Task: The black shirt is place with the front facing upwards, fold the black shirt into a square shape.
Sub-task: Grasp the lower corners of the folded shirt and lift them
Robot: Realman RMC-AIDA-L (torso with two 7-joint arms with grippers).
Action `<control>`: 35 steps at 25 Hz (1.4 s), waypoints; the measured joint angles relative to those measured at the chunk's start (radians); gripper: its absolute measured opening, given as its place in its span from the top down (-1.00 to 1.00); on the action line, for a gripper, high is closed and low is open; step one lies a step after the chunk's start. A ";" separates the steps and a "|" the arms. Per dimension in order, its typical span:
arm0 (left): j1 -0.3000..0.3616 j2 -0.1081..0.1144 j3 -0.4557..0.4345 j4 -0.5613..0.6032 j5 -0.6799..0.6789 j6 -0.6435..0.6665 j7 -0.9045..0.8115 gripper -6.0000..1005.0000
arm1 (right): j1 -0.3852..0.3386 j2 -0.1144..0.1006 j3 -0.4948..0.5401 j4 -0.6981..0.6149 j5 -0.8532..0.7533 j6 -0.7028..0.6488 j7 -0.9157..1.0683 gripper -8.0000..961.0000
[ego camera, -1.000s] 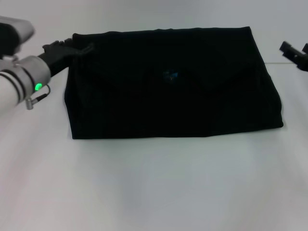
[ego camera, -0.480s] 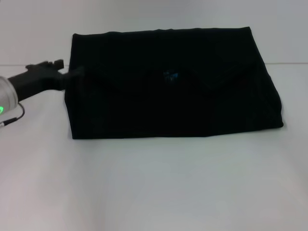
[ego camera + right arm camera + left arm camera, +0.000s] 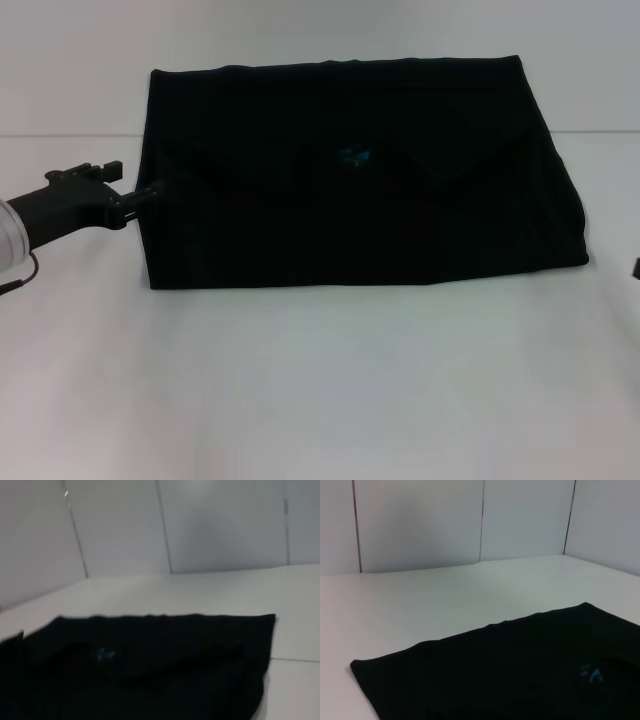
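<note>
Black shirt (image 3: 350, 175) folded into a wide rectangle, flat on the white table (image 3: 320, 380), toward the far middle; small blue neck label (image 3: 355, 156) showing near its centre. No containers visible. Left gripper (image 3: 150, 193) low at the shirt's left edge, tip hovering above the cloth; cannot tell whether spread or pressed together. Right gripper (image 3: 636, 267) only a sliver at the right border, well apart from the shirt, state impossible to tell.

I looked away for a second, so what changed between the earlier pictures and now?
The left gripper slid nearer along the black shirt's left edge, its arm retreating out of the head view. The right gripper left the view almost entirely. The shirt stayed folded and unmoved.
</note>
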 joint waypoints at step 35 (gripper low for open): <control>-0.006 -0.008 -0.046 -0.102 -0.223 -0.009 0.040 -0.35 | 0.163 0.048 -0.069 0.063 -0.081 0.295 -0.168 -0.64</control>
